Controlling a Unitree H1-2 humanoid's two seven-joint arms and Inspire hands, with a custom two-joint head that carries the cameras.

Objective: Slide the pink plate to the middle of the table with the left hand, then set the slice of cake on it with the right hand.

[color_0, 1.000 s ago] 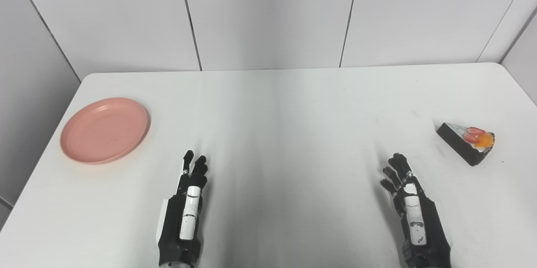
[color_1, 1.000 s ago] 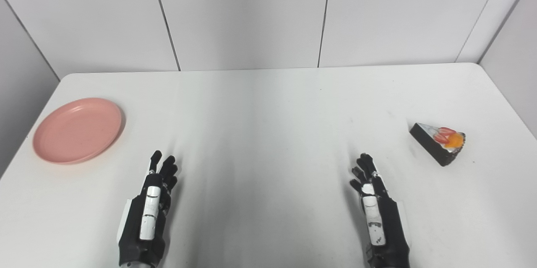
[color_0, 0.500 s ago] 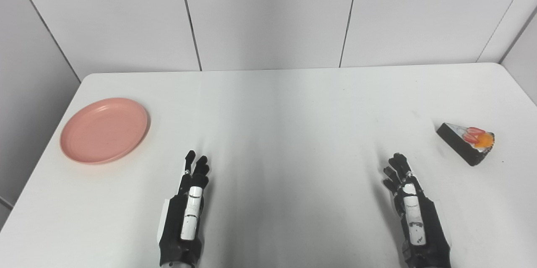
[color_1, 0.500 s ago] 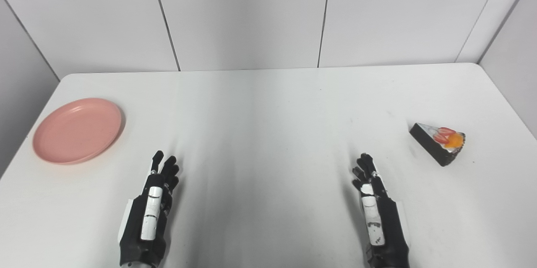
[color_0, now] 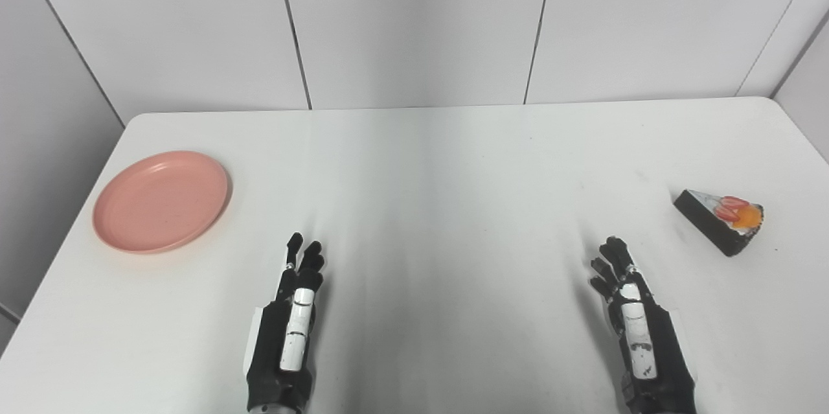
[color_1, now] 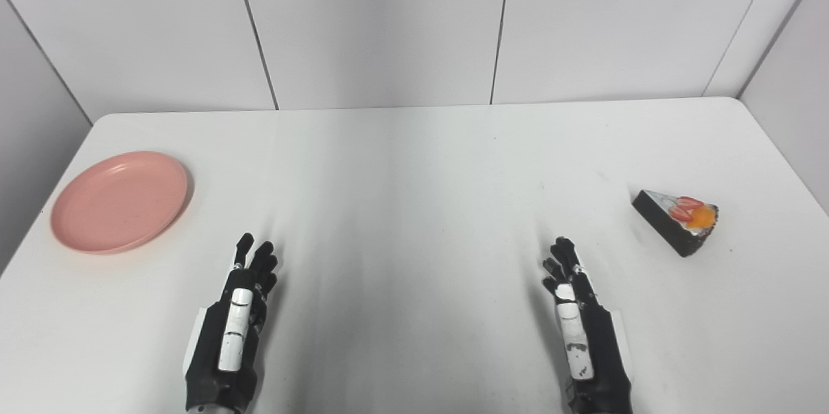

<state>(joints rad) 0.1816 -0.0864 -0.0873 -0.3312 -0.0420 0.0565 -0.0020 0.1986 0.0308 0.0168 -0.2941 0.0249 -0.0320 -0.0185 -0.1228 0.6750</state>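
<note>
A round pink plate (color_0: pixel 161 200) lies near the left edge of the white table (color_0: pixel 440 181). At the right side sits a dark wedge of cake (color_0: pixel 720 221) topped with red and orange fruit. My left hand (color_0: pixel 289 330) rests low at the front left, open, fingers stretched forward, well short of the plate and to its right. Front right, my right hand (color_0: pixel 635 330) is open too, edge-on, below and left of the cake. Neither hand touches anything.
White wall panels (color_0: pixel 414 25) rise right behind the table's far edge. The table's left edge runs close beside the plate, and its right edge lies just past the cake.
</note>
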